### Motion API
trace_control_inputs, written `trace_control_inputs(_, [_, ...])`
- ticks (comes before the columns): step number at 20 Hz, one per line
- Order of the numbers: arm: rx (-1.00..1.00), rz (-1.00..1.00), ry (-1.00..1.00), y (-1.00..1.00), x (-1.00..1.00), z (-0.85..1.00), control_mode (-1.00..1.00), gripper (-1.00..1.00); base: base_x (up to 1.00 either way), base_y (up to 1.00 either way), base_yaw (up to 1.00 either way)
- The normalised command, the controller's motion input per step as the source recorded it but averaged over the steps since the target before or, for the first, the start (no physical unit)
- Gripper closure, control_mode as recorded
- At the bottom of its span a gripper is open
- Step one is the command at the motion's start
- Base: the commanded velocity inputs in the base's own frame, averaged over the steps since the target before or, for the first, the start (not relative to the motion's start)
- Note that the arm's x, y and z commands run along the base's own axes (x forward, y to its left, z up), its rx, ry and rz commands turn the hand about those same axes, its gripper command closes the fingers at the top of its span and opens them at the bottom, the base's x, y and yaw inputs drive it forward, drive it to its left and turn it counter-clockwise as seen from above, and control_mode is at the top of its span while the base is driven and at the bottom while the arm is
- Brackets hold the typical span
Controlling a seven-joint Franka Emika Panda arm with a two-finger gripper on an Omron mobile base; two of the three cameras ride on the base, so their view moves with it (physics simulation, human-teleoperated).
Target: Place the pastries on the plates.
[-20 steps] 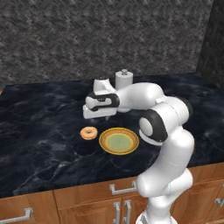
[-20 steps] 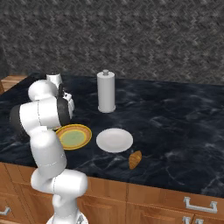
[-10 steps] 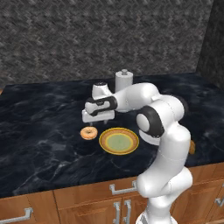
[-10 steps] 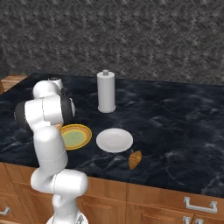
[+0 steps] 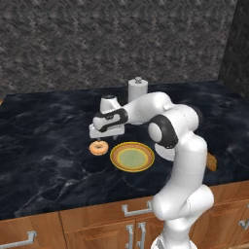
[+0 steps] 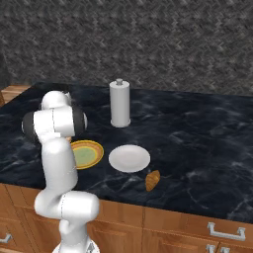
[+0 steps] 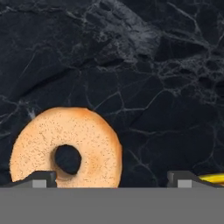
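Gripper (image 5: 100, 141) spread just above donut (image 7: 65, 146); shift to straddle the ring, lower to surface (image 5: 48, 146), then pinch gently.

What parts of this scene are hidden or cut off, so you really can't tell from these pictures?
- Donut: hand view, its lower edge is cut off at the bottom.
- Gripper: left base view, fingertips too small to tell whether they touch the donut.
- White plate and brown pastry: left base view, mostly behind the arm.
- Yellow-rimmed plate: right base view, its left part is behind the arm.
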Motion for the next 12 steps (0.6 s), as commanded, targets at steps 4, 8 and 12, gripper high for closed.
trace_control_inputs(4, [0.00, 0.00, 0.00, 0.01, 0.13, -0.23, -1.00, -1.00, 0.00, 0.00, 0.00])
trace_control_inputs(8, [0.00, 0.00, 0.00, 0.00, 0.00, -0.37, -1.00, -1.00, 0.00, 0.00, 0.00])
trace_control_inputs(12, [0.00, 0.00, 0.00, 0.00, 0.00, -0.32, -1.00, -1.00, 0.00, 0.00, 0.00])
